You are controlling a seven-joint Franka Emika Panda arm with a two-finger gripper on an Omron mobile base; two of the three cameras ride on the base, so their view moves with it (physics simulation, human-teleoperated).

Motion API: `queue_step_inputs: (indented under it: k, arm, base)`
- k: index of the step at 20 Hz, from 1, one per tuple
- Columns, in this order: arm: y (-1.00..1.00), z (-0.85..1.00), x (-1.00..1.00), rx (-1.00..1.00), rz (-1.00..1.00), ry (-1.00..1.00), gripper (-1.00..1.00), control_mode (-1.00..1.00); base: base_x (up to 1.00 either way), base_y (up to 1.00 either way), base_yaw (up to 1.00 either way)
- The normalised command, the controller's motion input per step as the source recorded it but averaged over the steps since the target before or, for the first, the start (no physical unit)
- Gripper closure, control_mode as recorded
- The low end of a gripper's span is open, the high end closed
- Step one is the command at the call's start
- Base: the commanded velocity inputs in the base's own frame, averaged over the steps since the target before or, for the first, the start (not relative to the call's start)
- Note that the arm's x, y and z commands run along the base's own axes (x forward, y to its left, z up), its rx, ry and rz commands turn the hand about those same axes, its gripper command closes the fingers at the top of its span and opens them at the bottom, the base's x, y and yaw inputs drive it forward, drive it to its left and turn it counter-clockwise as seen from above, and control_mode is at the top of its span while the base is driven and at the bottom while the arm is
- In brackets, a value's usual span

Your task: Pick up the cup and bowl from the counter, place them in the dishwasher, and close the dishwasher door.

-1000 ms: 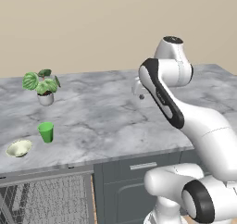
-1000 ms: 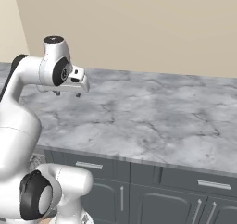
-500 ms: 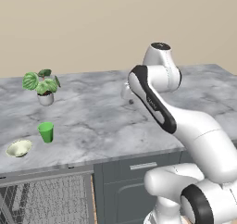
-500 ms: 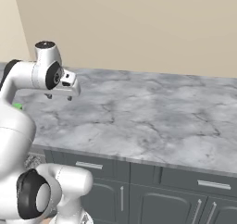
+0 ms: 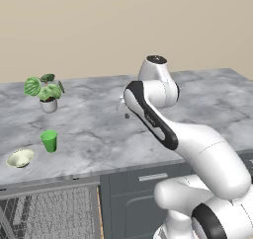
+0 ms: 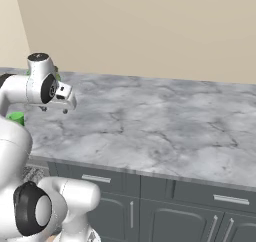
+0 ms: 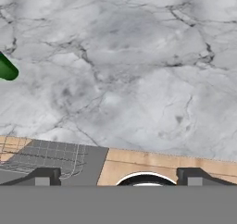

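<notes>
The green cup [image 5: 49, 140] stands upright near the front left of the marble counter [image 5: 99, 129]. The pale bowl [image 5: 20, 158] lies just left of it, by the counter's edge. My gripper [image 6: 54, 109] hangs open and empty above the counter's middle, well to the right of the cup [image 6: 16, 118]. In the hand view the fingertips [image 7: 44, 177] stand wide apart, and the cup [image 7: 7, 69] shows at the left edge. The dishwasher's wire rack [image 5: 49, 213] shows below the counter at the left, so the dishwasher is open; its door is out of view.
A white pot with a leafy plant [image 5: 45, 90] stands at the back left of the counter. Dark grey drawers with silver handles [image 6: 95, 178] run under the counter. A beige wall rises behind the counter. The wood floor [image 7: 152, 165] shows beyond the counter's front edge.
The arm has swung left across the counter, bringing the open gripper closer to the cup's side. The cup, bowl and plant have stayed where they were.
</notes>
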Motion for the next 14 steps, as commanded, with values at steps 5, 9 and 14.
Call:
queue_step_inputs:
  k: [5,9,14]
  arm:
    - [0.47,-0.18,0.03,0.01,0.00,0.00,-1.00,-1.00]
    - [0.49,-0.15,0.00,0.00,0.00,0.00,-1.00,-1.00]
    - [0.49,-0.15,0.01,0.01,0.00,0.00,-1.00,-1.00]
  base:
    - [0.00,0.00,0.00]
    - [0.00,0.00,0.00]
    - [0.00,0.00,0.00]
